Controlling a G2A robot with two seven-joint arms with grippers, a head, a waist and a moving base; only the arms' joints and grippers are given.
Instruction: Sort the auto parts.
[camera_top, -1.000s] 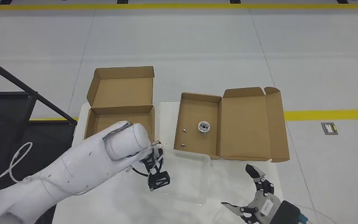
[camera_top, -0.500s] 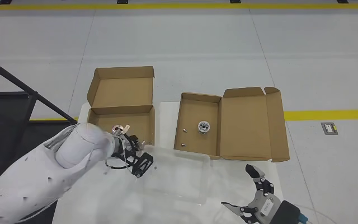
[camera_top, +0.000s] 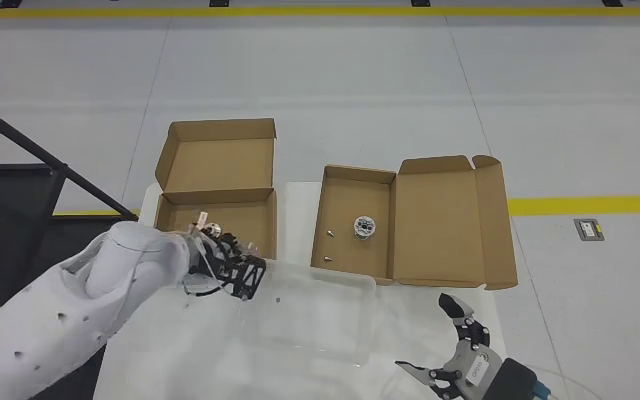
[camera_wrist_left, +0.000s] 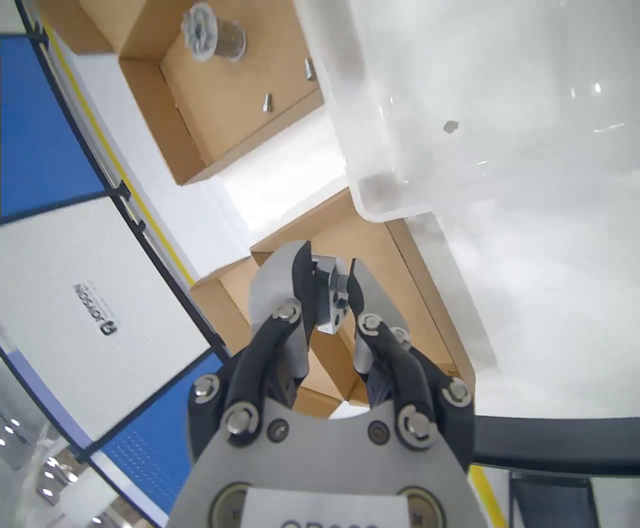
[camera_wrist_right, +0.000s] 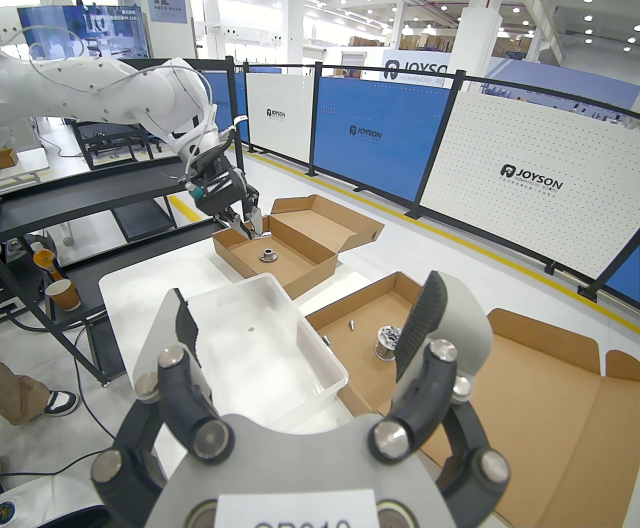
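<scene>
**A:** Left gripper (camera_wrist_left: 329, 272)?

**B:** Closed narrow on a small metal block (camera_wrist_left: 334, 300). It hangs over the near edge of the left box (camera_top: 250, 215), just past the corner of the bin (camera_wrist_right: 235, 345). The block is clear of the cardboard and not set down yet.

**A:** What's in that box?

**B:** One flanged hub (camera_wrist_right: 268, 256), upright on the floor.

**A:** Right box (camera_top: 345, 200)?

**B:** A round toothed part (camera_top: 364, 226) near the middle. Two screws (camera_top: 330, 234) lie apart along the side next to the bin.

**A:** What's left in the bin?

**B:** One dark speck (camera_wrist_right: 251, 329) on the floor. It's too small to tell if it's a part.

**A:** Right gripper (camera_top: 420, 330)?

**B:** Spread wide, holding nothing, at the near edge of the table beside the bin.

**A:** Progress?

**B:** Late stage, I'd say. Four pieces are boxed and a fifth is in the grip. What remains is to lower the block into the left box and let go. Then the speck needs checking, and if it's a part it goes with the screws. That's judged from how things lie now.
</scene>
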